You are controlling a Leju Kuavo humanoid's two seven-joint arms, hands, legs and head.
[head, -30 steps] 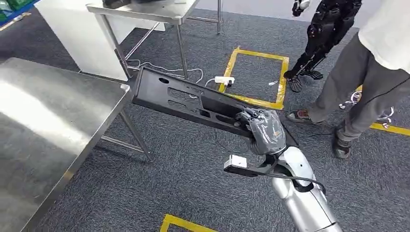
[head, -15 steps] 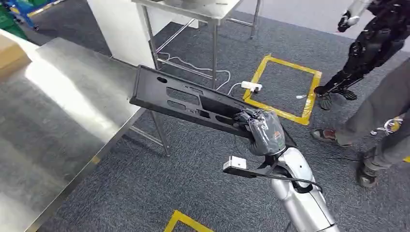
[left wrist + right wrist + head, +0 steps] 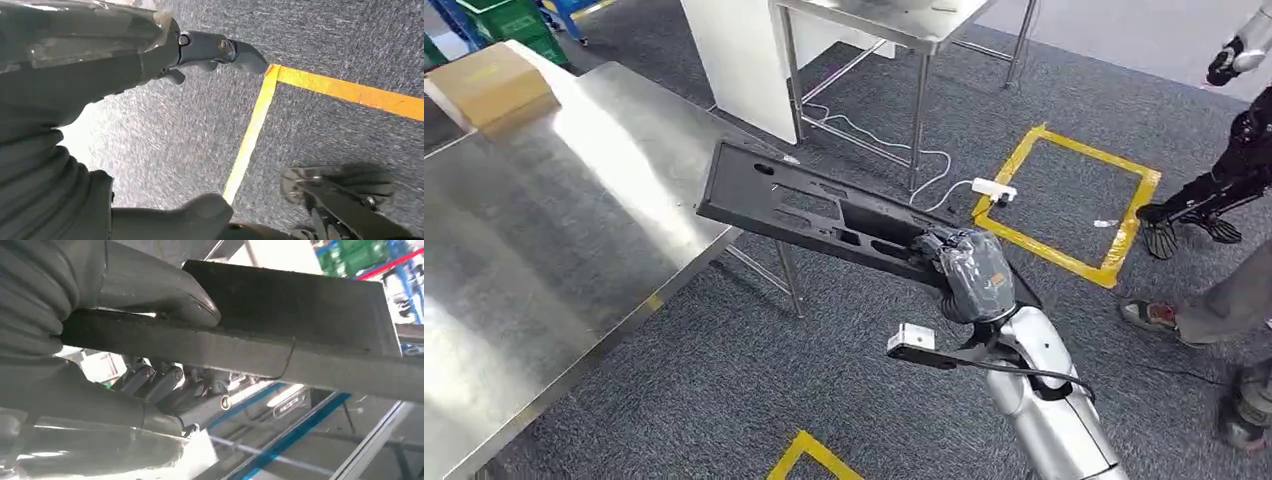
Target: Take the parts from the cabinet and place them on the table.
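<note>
- My right hand clamps the long black slotted plastic panel at its near end, fingers above, thumb beneath.
- Panel extends toward ten o'clock, over the steel table corner.
- My left hand holds nothing, fingers apart.

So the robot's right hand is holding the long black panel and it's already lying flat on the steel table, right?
Not quite. The right hand does hold the long black panel, but the panel is not lying on the steel table. The head view shows it held up in the air, tilted, with only its far end reaching over the table's corner and the rest above the carpet.
</note>
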